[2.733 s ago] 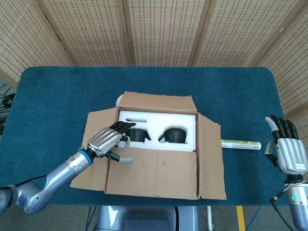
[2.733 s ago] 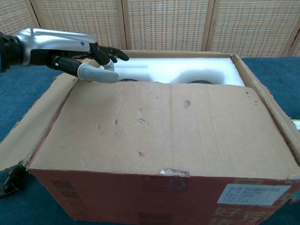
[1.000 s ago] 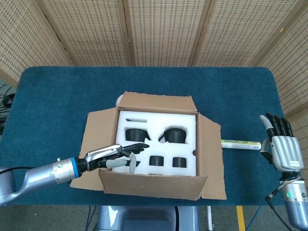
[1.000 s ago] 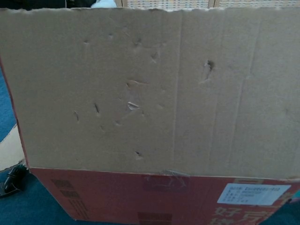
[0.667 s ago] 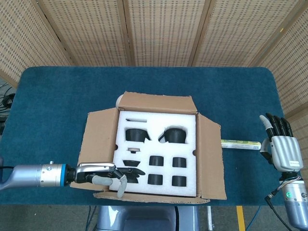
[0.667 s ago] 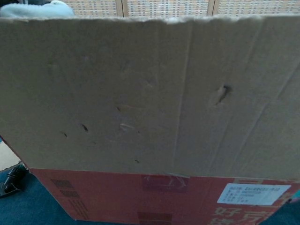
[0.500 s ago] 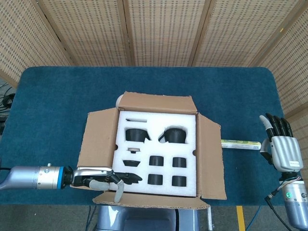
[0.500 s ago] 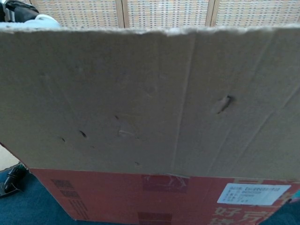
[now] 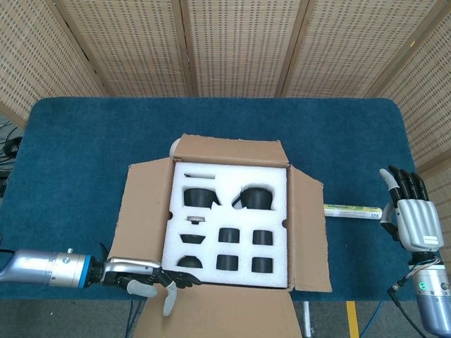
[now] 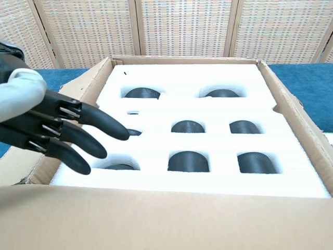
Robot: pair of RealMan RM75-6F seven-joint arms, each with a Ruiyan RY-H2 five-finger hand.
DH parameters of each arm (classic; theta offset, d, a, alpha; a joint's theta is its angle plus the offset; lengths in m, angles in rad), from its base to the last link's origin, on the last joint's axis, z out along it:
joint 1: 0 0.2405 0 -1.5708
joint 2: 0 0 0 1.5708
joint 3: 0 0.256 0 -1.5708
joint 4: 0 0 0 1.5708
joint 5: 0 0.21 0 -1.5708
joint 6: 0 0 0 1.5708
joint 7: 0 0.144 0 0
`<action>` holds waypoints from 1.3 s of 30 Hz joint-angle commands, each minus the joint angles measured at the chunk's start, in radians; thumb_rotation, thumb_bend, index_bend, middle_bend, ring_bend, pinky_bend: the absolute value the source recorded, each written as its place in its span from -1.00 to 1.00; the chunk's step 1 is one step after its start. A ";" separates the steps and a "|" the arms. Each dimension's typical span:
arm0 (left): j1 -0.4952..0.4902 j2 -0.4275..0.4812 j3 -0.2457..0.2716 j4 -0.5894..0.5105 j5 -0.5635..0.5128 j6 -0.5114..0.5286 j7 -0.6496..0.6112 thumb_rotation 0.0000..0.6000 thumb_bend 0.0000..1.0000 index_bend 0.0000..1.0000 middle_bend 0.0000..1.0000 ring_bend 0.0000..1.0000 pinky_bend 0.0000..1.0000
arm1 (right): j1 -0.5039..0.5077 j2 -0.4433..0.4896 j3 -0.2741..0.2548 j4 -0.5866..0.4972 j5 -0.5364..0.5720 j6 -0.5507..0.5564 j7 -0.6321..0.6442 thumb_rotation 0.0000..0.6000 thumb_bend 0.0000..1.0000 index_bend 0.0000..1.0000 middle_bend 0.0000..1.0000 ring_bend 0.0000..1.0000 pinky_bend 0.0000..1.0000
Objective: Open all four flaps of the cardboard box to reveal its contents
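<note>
On the bench [image 9: 84,141] we see the box [image 9: 310,232] centred, flaps splayed, long axis near-to-far; our left hand [image 9: 144,273] hovers spread at its near-left corner; right hand [image 9: 412,211] open, empty.

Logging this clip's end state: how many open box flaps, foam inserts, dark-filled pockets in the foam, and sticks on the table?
Open flaps: 4
Foam insert: 1
Dark-filled pockets: 10
Stick: 1
Total: 16
</note>
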 commanded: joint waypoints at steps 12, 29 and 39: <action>-0.006 0.037 0.041 -0.052 -0.143 -0.013 0.197 -0.56 -0.80 -0.07 -1.00 -1.00 -1.00 | -0.007 0.008 -0.003 -0.004 -0.006 0.007 0.007 1.00 0.77 -0.86 -0.90 -1.00 -1.00; 0.243 0.123 -0.107 -0.196 -0.694 -0.264 1.167 -0.39 -0.59 -0.14 -1.00 -1.00 -1.00 | 0.001 0.000 -0.005 0.020 0.010 -0.016 0.001 1.00 0.77 -0.86 -0.90 -1.00 -1.00; 0.432 0.063 -0.198 -0.214 -0.979 -0.175 1.707 -0.11 -0.58 -0.21 -1.00 -1.00 -1.00 | 0.010 -0.015 -0.008 0.043 0.016 -0.032 -0.002 1.00 0.76 -0.86 -0.90 -1.00 -1.00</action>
